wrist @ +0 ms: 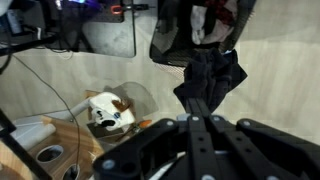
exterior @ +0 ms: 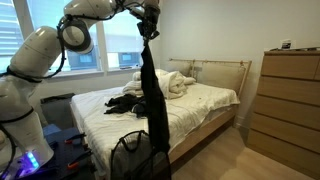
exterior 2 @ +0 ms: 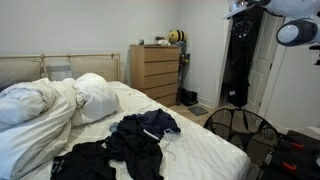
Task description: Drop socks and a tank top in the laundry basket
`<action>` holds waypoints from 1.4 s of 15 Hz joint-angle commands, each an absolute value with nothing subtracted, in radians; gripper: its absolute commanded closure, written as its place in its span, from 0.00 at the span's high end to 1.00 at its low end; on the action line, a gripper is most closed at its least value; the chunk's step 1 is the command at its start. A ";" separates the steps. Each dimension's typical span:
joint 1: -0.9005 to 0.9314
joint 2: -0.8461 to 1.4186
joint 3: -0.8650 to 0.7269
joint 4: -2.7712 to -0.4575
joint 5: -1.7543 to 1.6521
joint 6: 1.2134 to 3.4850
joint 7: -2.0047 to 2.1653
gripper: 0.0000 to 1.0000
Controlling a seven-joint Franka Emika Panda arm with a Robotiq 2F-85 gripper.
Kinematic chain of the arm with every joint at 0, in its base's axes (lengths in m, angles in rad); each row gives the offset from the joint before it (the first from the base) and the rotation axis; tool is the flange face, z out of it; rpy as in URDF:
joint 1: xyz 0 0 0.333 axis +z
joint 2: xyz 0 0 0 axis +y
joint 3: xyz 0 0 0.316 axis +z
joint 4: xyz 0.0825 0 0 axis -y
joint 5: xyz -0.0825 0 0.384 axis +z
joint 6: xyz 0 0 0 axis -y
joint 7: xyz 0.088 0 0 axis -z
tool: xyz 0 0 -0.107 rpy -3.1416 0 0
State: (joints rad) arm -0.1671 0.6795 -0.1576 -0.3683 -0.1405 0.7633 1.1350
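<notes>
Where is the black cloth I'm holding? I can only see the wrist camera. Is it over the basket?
Observer: In an exterior view, the long black garment hangs from the gripper at the edge of the black mesh pop-up laundry basket.
Operator: Any more clothes?
Observer: Yes, a pile of dark clothes lies on the white bed.
Operator: What else is in the room?
Observer: A light wooden dresser stands against the wall beyond the bed.

At the right, the gripper (exterior 2: pixel 243 14) grips a black garment (exterior 2: pixel 237 65) that hangs straight down at the edge of the basket (exterior 2: pixel 240 130). Dark clothes (exterior 2: pixel 135 145) lie heaped on the near bed (exterior 2: pixel 205 135). A dresser (exterior 2: pixel 155 72) stands far behind.
</notes>
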 commanded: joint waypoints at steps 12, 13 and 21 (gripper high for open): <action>-0.109 0.636 -0.247 -0.388 -0.330 0.469 0.763 0.00; -0.107 0.638 -0.252 -0.387 -0.337 0.467 0.750 0.00; -0.104 0.640 -0.263 -0.382 -0.355 0.464 0.732 0.26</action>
